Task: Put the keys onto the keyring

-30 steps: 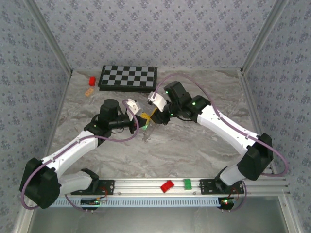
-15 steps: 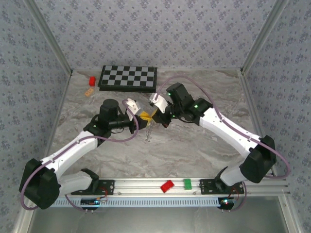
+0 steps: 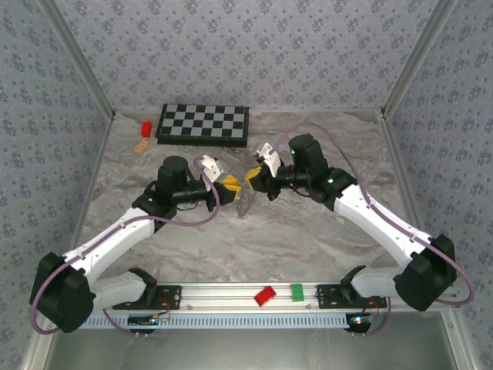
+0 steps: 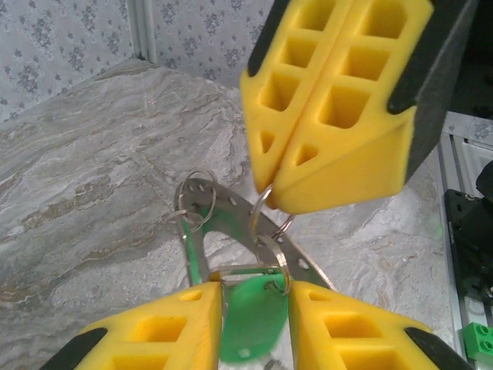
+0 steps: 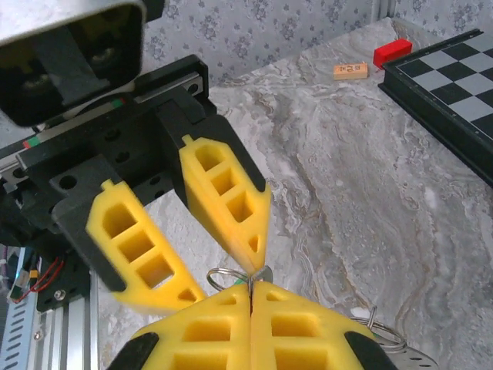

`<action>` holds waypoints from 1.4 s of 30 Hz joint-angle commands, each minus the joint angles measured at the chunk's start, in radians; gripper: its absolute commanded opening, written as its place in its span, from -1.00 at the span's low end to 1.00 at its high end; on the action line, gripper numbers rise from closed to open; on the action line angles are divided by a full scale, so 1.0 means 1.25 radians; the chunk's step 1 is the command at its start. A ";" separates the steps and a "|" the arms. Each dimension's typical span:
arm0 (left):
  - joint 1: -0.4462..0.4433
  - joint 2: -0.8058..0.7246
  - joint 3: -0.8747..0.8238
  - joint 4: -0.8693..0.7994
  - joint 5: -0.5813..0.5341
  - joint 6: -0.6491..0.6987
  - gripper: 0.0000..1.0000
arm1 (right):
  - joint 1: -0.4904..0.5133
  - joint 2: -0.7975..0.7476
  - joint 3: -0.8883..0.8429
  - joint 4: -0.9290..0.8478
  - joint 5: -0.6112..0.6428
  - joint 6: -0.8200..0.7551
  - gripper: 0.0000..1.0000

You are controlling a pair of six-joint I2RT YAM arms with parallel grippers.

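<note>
Above the desk (image 3: 308, 231), we pinch the wire loop (image 4: 256, 213) in the right end effector (image 5: 252, 289) to steady the keyring (image 4: 231, 202); left end effector (image 4: 254, 297) stands apart around a green key (image 4: 250, 327).

Keyring (image 4: 235, 206) was a flat grey metal loop with holes, hanging mid-air with little wire rings on it. One green key (image 4: 248, 324) sat right against it.

Even, bright, soft overhead light — faint shadows, close yellow foam slightly blurred in wrist views.
</note>
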 commanded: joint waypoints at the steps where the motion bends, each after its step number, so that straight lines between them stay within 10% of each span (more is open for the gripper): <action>1: -0.012 0.008 0.034 0.020 0.032 -0.003 -0.43 | -0.005 -0.023 -0.012 0.065 -0.034 0.029 -1.00; 11: -0.024 0.029 0.045 -0.008 0.014 0.020 -0.91 | -0.017 -0.044 -0.043 0.140 -0.066 0.071 -1.00; 21: -0.029 0.053 0.054 -0.009 0.028 0.019 -0.95 | -0.051 -0.075 -0.106 0.303 -0.119 0.171 -1.00; 42: 0.020 -0.073 -0.004 0.254 -0.026 -0.246 -0.43 | -0.088 -0.076 -0.219 0.572 -0.141 0.268 -1.00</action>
